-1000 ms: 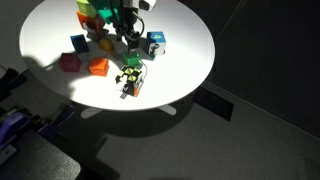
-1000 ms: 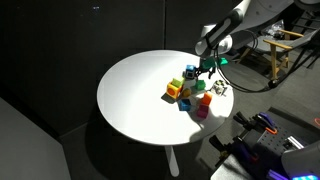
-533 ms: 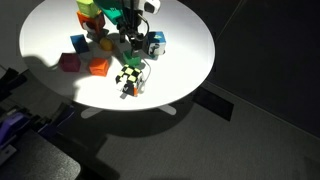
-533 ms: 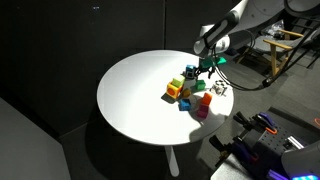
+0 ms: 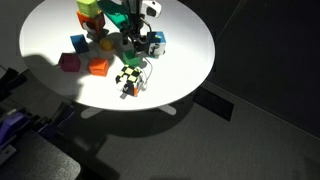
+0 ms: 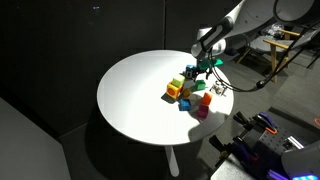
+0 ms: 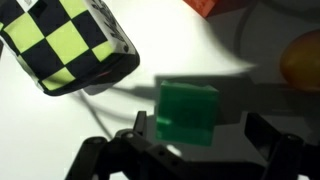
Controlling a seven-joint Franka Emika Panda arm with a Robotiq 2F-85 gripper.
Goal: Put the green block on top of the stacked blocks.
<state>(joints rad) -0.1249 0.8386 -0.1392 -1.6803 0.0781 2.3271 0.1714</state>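
In the wrist view the checkered cube (image 7: 65, 45) runs off the top and left edges. A red-orange block (image 7: 215, 5) shows only a sliver at the top edge, and a blurred orange shape (image 7: 302, 60) is cut by the right edge, so I cannot name it. In an exterior view the arm covers the blocks behind it, the tabletop (image 5: 190, 50) is cropped along the top edge right at the stacked blocks (image 5: 88, 11), and in an exterior view the block cluster (image 6: 186, 90) is too small for me to sort out.
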